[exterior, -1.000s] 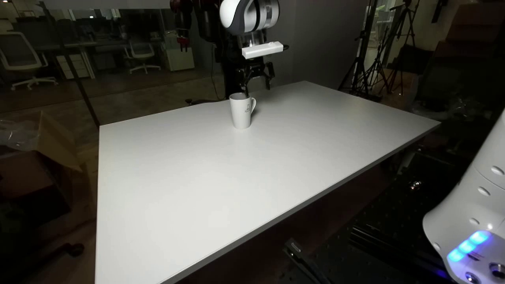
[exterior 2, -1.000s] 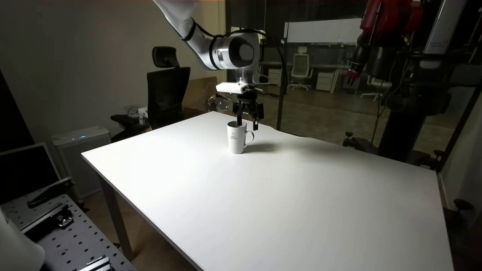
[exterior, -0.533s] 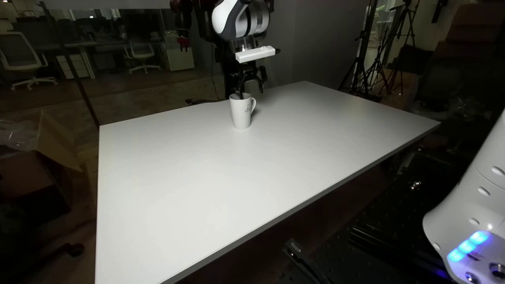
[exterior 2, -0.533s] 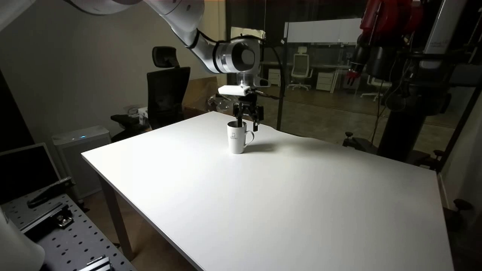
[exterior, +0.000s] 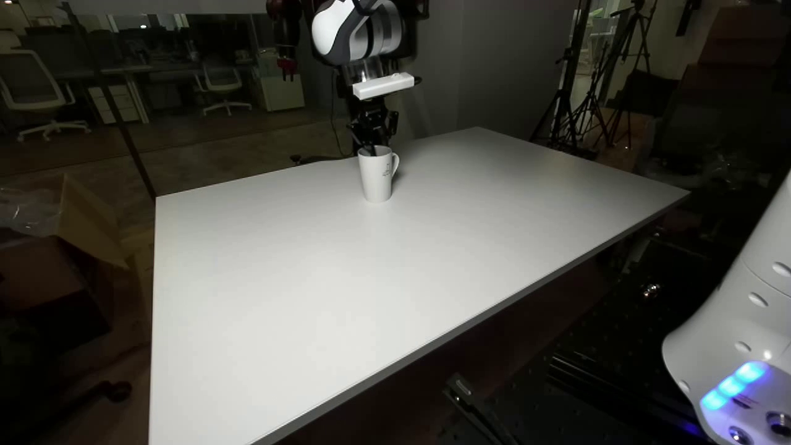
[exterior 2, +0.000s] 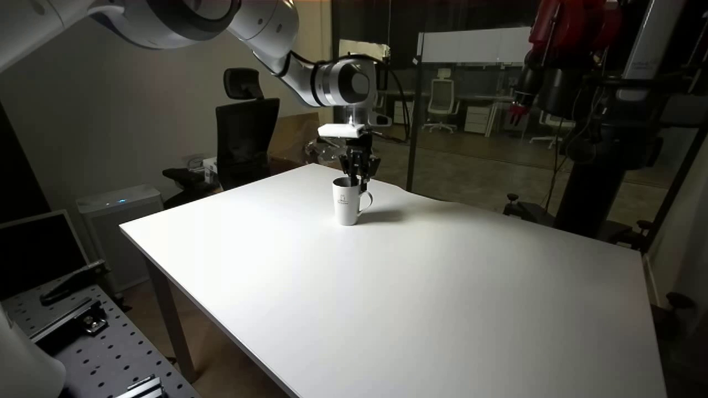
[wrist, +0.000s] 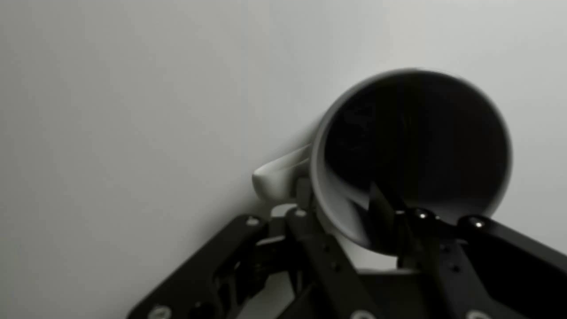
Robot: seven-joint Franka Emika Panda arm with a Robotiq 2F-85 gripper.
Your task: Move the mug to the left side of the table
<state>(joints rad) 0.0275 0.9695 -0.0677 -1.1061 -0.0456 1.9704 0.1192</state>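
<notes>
White mug, small dark logo, loop handle, dark inside, upright on white counter, toward its far edge in both exterior views. End effector straddles the mug wall, fingers part-spread: one inside with a gap to the wall, one outside next to handle, blocking some of the rim. Around: black chair, red-black robot, cardboard box.

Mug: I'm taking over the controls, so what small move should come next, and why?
Probably closing the gripper before lifting: its fingers straddle the wall of the mug, one inside, and the wrist view seems to show a gap between that finger and the wall.
</notes>
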